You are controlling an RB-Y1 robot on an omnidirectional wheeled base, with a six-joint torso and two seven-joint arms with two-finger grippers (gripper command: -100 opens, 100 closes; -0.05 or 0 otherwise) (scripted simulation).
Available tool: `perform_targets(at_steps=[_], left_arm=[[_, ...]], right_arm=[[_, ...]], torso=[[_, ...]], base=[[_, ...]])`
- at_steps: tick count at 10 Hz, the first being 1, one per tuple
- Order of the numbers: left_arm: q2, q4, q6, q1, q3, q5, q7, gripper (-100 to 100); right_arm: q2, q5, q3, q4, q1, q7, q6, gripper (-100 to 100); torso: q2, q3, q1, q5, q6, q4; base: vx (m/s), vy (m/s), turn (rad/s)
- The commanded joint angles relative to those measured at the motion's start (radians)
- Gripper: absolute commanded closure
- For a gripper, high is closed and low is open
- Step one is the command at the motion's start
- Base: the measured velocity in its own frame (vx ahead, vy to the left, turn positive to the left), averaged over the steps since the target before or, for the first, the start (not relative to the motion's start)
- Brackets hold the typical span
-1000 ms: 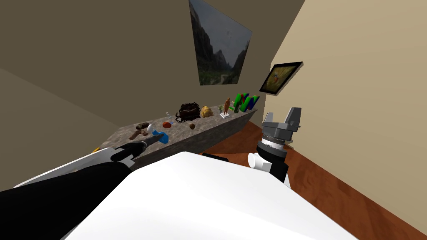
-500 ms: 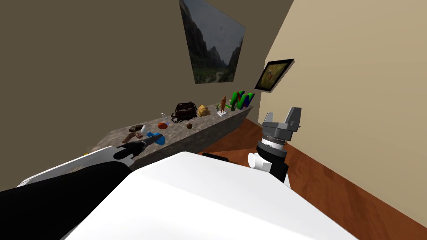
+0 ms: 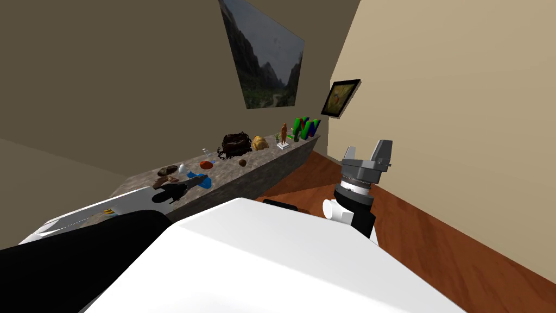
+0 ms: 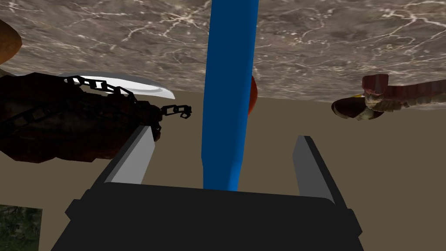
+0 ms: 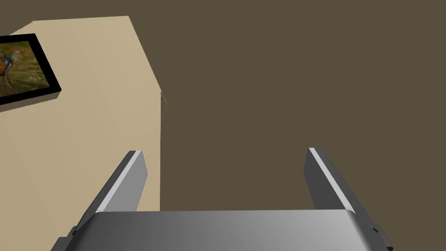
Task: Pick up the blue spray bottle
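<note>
From the lower left of the head view, the robot's black left forearm stretches out low over the long, mottled grey-brown stone counter. I'd say it keeps low because what it wants sits low on that top. At its end the left gripper has its two grey blades spread wide, one on each side of the blue spray bottle. The bottle's plain blue body runs straight out from the dark gripper box between them. Neither blade touches it, and a gap shows on both sides, so to my eye this is the straddle before the squeeze and not yet a grasp.

In the head view the bottle sits left of centre, on the counter's near end. A crowd of things stands close by, which I take to be why the hand comes in lined up along the bottle. A dark brown bag with a black chain and a white rounded object lie past one blade. A round red-orange thing peeps out just behind the bottle, and a small brown-and-red figure lies past the other blade. Closing squarely should catch the bottle alone.

Further right, at the counter's far end, stands a green and blue letter-shaped block. Right of centre, the right gripper is held up off the counter, blades wide apart with nothing between them. It looks parked out of the working arm's way.
</note>
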Motion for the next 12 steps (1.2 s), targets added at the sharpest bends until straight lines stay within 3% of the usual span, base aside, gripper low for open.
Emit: perform_targets(at_steps=[1,2,3,4,5,6,7,8,9,10,11,12], left_arm=[[0.041,0.050,0.006,-0.012,-0.016,-0.004,0.050,-100],[0.041,0.052,0.006,-0.012,-0.016,-0.004,0.072,-100],[0.080,0.094,0.011,-0.021,-0.026,-0.004,0.104,-100],[0.080,0.098,0.011,-0.021,-0.026,-0.004,0.126,-100],[0.119,0.141,0.016,-0.030,-0.036,-0.003,0.157,-100],[0.119,0.144,0.016,-0.030,-0.036,-0.003,0.180,-100],[0.159,0.189,0.021,-0.039,-0.047,-0.003,0.212,-100],[0.159,0.189,0.021,-0.039,-0.047,-0.003,0.234,-100],[0.198,0.235,0.026,-0.048,-0.057,-0.003,0.266,-100],[0.198,0.235,0.026,-0.048,-0.057,-0.003,0.289,-100],[0.237,0.274,0.031,-0.057,-0.067,-0.002,0.320,-100],[0.237,0.280,0.031,-0.057,-0.067,-0.002,0.343,-100]], right_arm=[[0.000,0.000,0.000,0.000,0.000,0.000,0.000,0],[0.000,0.000,0.000,0.000,0.000,0.000,0.000,0],[0.000,0.000,0.000,0.000,0.000,0.000,0.000,0],[0.000,0.000,0.000,0.000,0.000,0.000,0.000,0],[0.000,0.000,0.000,0.000,0.000,0.000,0.000,0],[0.000,0.000,0.000,0.000,0.000,0.000,0.000,0],[0.000,0.000,0.000,0.000,0.000,0.000,0.000,0],[0.000,0.000,0.000,0.000,0.000,0.000,0.000,0],[0.000,0.000,0.000,0.000,0.000,0.000,0.000,0],[0.000,0.000,0.000,0.000,0.000,0.000,0.000,0],[0.000,0.000,0.000,0.000,0.000,0.000,0.000,0],[0.000,0.000,0.000,0.000,0.000,0.000,0.000,0]], torso=[[0.000,0.000,0.000,0.000,0.000,0.000],[0.001,0.000,0.000,0.000,0.001,0.000],[0.000,0.000,0.001,0.000,0.000,0.000],[0.000,0.000,0.001,0.000,0.001,0.000],[0.000,0.000,0.001,0.000,0.000,0.000],[0.001,0.000,0.001,0.000,0.001,0.000],[0.000,0.000,0.001,0.000,0.000,0.000],[0.001,0.000,-0.001,0.000,0.001,0.000],[0.000,0.000,0.000,0.000,-0.001,0.000],[0.000,0.000,0.000,0.000,0.001,0.000],[0.000,0.000,0.001,0.000,-0.001,0.000],[-0.001,0.000,0.000,0.000,0.001,0.000]], base=[[-0.121,-0.044,-0.270],[-0.095,-0.025,-0.118],[-0.095,-0.027,-0.226],[-0.085,-0.022,-0.130],[-0.116,-0.027,-0.210],[-0.098,-0.035,-0.141],[-0.114,-0.063,-0.275],[-0.091,-0.045,-0.114],[-0.100,-0.045,-0.219],[-0.083,-0.030,-0.145],[-0.087,-0.052,-0.284],[-0.081,-0.054,-0.106]])
